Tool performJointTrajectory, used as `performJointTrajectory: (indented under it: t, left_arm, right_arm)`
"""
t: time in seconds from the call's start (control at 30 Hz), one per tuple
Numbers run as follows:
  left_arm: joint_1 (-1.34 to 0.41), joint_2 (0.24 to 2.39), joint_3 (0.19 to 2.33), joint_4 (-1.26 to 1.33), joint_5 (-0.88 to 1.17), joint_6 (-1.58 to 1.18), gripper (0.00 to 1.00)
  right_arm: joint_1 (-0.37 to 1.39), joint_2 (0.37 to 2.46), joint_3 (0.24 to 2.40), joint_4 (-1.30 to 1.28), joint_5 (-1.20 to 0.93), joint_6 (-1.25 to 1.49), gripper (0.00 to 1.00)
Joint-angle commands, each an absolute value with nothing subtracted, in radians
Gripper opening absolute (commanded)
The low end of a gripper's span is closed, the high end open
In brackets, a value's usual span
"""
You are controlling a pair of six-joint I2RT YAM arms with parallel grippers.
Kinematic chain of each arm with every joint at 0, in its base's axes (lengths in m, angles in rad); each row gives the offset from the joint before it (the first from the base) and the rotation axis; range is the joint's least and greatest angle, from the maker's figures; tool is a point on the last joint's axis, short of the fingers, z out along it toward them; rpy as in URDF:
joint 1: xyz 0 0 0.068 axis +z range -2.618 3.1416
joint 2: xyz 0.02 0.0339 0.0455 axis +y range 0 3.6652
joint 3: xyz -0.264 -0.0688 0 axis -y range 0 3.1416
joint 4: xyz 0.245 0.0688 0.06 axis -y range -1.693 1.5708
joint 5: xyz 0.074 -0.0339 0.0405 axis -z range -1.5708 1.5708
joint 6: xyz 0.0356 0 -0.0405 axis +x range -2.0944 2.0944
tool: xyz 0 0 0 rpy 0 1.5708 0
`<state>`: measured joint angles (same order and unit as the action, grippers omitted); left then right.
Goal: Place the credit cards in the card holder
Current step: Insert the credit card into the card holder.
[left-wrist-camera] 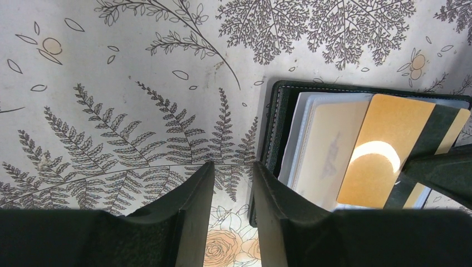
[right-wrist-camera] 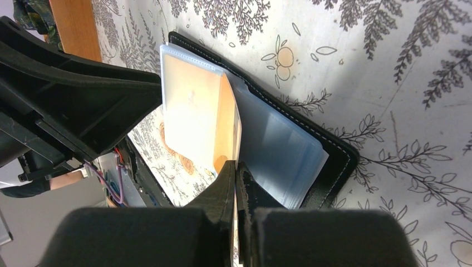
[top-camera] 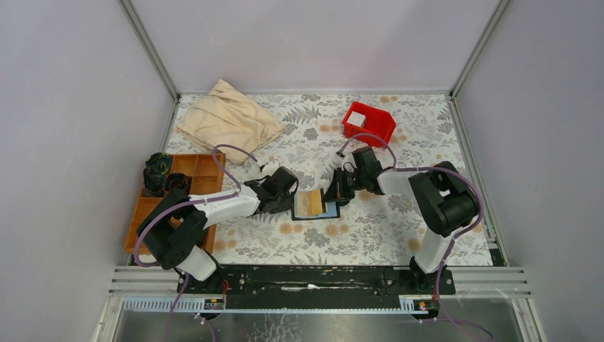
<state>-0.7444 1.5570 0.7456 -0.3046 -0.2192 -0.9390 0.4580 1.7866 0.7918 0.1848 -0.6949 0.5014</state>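
The black card holder (top-camera: pixel 297 213) lies open in the middle of the table, its clear sleeves (right-wrist-camera: pixel 278 150) fanned up. A tan credit card (right-wrist-camera: pixel 228 122) with a dark stripe (left-wrist-camera: pixel 431 133) stands tilted over the sleeves, and my right gripper (right-wrist-camera: pixel 236 167) is shut on its edge. My left gripper (left-wrist-camera: pixel 231 172) stands open at the holder's left edge (left-wrist-camera: pixel 278 111). Only tablecloth shows between its fingers, and its right finger (left-wrist-camera: pixel 289 211) lies against the holder's rim. In the top view the two grippers (top-camera: pixel 285 191) (top-camera: pixel 336 191) flank the holder.
A red bin (top-camera: pixel 368 122) holding something white stands at the back right. A beige cloth (top-camera: pixel 228 117) lies bunched at the back left. A brown compartment tray (top-camera: pixel 189 171) with dark items (top-camera: pixel 158 171) sits along the left edge.
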Motion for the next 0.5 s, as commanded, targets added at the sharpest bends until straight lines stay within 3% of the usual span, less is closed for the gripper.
performJointTrajectory:
  t: [0.0,0.47]
  left_arm:
    - [-0.746,1.682,0.666,-0.391,-0.164,-0.927,0.40]
    - [-0.746,1.695,0.665,-0.381,-0.154,-0.931,0.40]
  right_arm:
    - [0.457,1.817,0.832,0.137,-0.590,0.446,0.00]
    - [0.457,1.833,0.785,0.167,-0.615,0.449,0.00]
